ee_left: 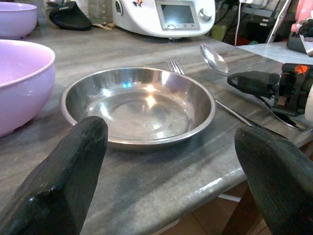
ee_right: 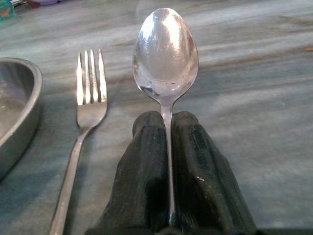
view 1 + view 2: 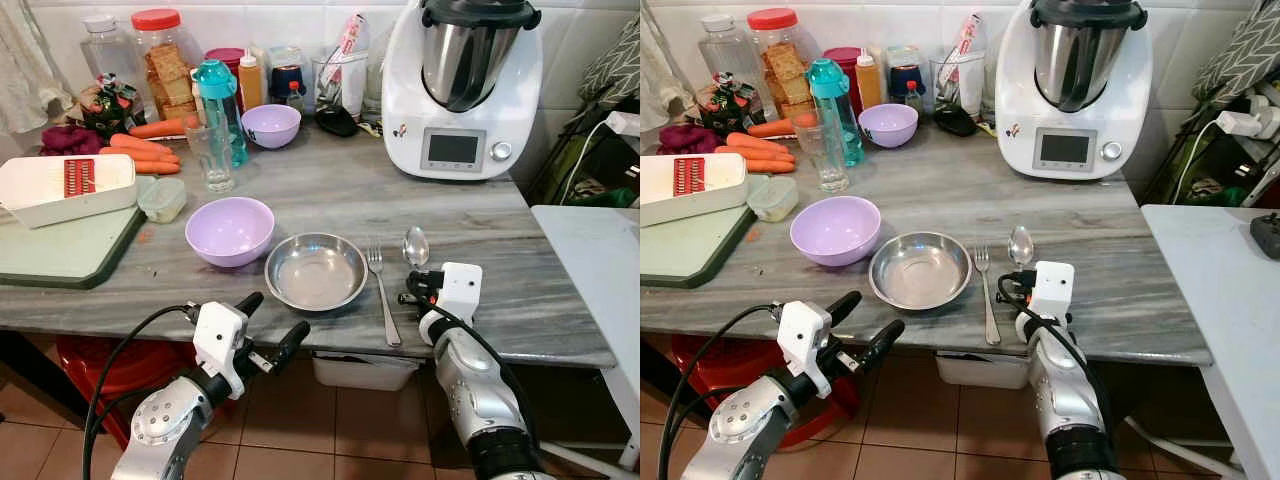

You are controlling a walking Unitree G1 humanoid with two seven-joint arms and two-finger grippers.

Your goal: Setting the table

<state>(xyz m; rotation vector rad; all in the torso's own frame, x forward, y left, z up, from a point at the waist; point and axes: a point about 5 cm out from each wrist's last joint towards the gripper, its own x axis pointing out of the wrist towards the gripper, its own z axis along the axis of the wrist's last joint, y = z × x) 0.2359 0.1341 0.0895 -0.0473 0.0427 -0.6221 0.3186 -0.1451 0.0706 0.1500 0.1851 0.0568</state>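
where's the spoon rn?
In the head views the spoon lies at the counter's front right, just right of the fork beside the steel bowl, its handle pinched in the right gripper.

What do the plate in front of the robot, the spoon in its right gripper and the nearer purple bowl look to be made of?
Plate: looks like stainless steel, with a brushed shine and bright glints. Spoon, pinched between the right gripper's fingers: polished metal, with mirror-like reflections in its bowl. Nearer purple bowl: probably plastic or melamine; it is matte, opaque, evenly lilac, with only soft highlights.

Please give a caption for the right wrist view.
Right pincer shut on shiny metal spoon, beside silver fork.
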